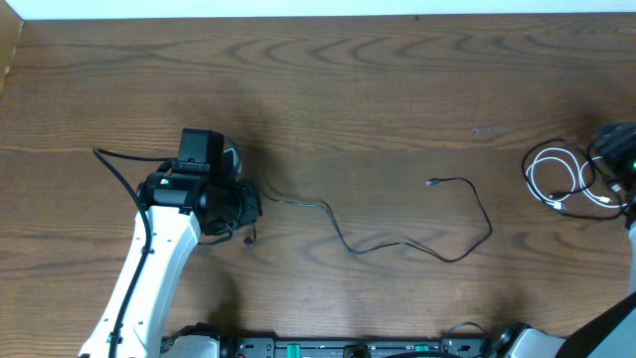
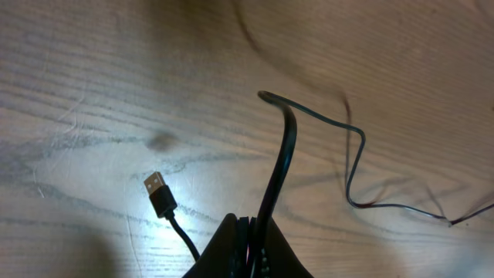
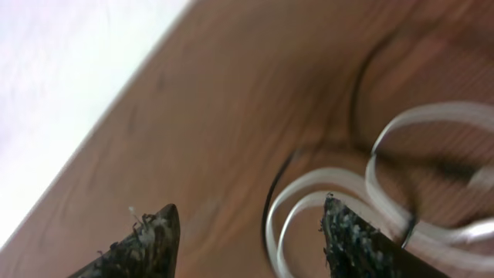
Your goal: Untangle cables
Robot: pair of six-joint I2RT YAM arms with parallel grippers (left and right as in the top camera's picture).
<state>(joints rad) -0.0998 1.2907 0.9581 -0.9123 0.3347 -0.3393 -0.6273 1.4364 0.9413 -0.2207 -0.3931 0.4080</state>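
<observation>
The black cable (image 1: 397,245) lies stretched across the middle of the table, with one small plug (image 1: 431,182) at its far end. My left gripper (image 1: 244,206) is shut on the cable's other end. In the left wrist view the black cable (image 2: 284,147) rises from between the shut jaws (image 2: 251,232), and its USB plug (image 2: 158,193) hangs in the air beside them. The white cable (image 1: 555,177) lies coiled at the right. My right gripper (image 3: 248,212) is open just above the white loops (image 3: 347,181), with nothing between the fingers.
The left arm's own thick black wire (image 1: 119,169) loops out to the left of the arm. The table's far edge (image 1: 318,18) meets a white wall. The right arm (image 1: 618,149) sits at the right edge of the view.
</observation>
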